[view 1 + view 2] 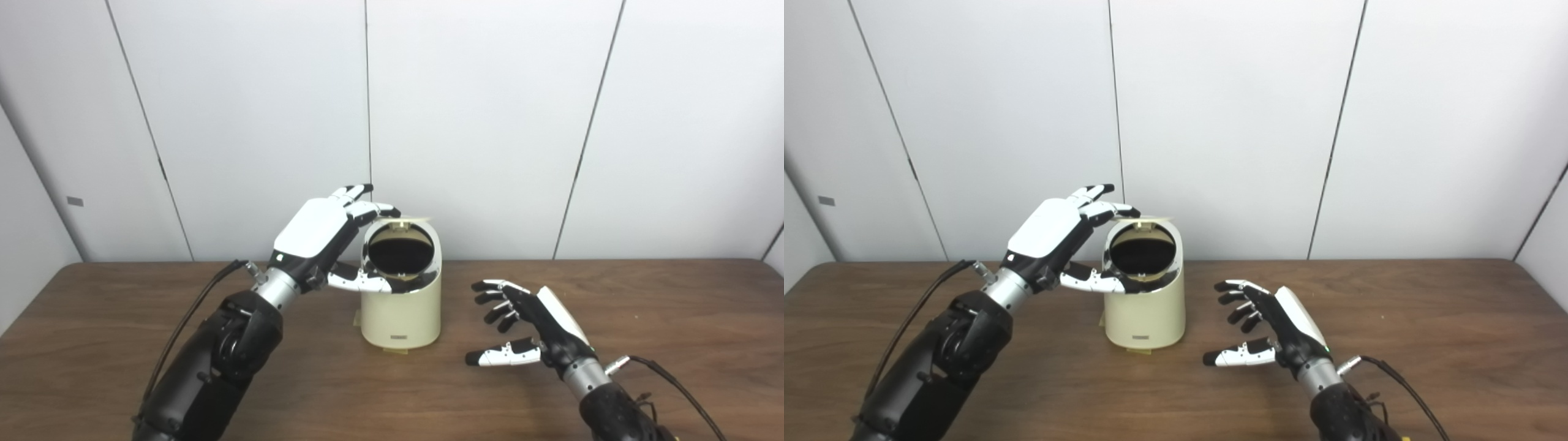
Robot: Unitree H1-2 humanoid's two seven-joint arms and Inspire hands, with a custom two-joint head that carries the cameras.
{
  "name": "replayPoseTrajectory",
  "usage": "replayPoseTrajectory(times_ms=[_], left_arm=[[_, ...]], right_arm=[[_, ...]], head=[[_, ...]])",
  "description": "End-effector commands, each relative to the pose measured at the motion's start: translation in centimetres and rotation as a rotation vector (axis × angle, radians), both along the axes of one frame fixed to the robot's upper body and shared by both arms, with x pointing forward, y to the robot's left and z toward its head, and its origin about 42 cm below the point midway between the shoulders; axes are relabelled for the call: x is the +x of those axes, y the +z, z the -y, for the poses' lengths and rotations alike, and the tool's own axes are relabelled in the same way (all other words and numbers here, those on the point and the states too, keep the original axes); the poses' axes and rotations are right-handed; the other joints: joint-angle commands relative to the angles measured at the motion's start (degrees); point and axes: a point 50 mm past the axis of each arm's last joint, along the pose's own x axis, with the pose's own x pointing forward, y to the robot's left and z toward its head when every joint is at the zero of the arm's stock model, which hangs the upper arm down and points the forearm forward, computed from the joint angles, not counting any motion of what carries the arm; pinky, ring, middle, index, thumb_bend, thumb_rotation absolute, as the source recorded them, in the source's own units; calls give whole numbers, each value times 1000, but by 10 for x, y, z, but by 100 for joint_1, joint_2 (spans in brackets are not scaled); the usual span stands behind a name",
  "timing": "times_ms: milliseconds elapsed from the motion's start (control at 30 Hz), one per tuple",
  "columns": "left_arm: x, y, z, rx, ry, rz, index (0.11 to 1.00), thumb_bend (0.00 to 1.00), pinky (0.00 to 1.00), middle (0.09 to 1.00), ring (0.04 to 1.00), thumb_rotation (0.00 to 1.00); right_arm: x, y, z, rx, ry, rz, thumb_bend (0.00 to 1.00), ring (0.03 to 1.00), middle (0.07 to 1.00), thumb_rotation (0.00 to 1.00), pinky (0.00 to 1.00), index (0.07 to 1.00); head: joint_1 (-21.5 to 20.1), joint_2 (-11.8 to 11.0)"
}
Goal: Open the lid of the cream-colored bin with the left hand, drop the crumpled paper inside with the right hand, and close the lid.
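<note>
Bin (401,309) stands upright, slanted opening (401,254) facing the camera, lid (409,218) raised.

Both head cameras, side by side, look down at the same table (392,392) and wall.

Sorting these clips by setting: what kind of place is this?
Probably a lab or test room, not a home: a bare wooden table against plain white wall panels, with only a small cream bin, its lid up, between the left hand and right hand.
</note>
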Motion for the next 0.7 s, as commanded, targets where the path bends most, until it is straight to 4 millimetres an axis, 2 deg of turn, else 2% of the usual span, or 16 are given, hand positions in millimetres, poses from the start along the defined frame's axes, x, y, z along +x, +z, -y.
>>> replayPoseTrajectory(times_ms=[0,200,433,667], left_arm=[[1,28,1,13,-26,94,834,915,1000,823,977,653],[-1,25,1,99,-21,127,830,910,1000,833,992,623],[-2,21,2,122,-37,138,818,921,1000,831,990,631],[-4,17,5,139,-63,126,818,925,1000,825,983,655]], right_arm=[[8,24,-2,3,0,80,867,613,740,262,503,783],[8,24,-3,-2,-2,71,854,604,736,286,495,780],[8,25,-4,-9,-8,75,847,606,730,258,499,779],[8,25,-4,-9,-5,69,856,615,736,281,510,782]], head=[[-8,17],[-26,26],[-37,37],[-51,52]])
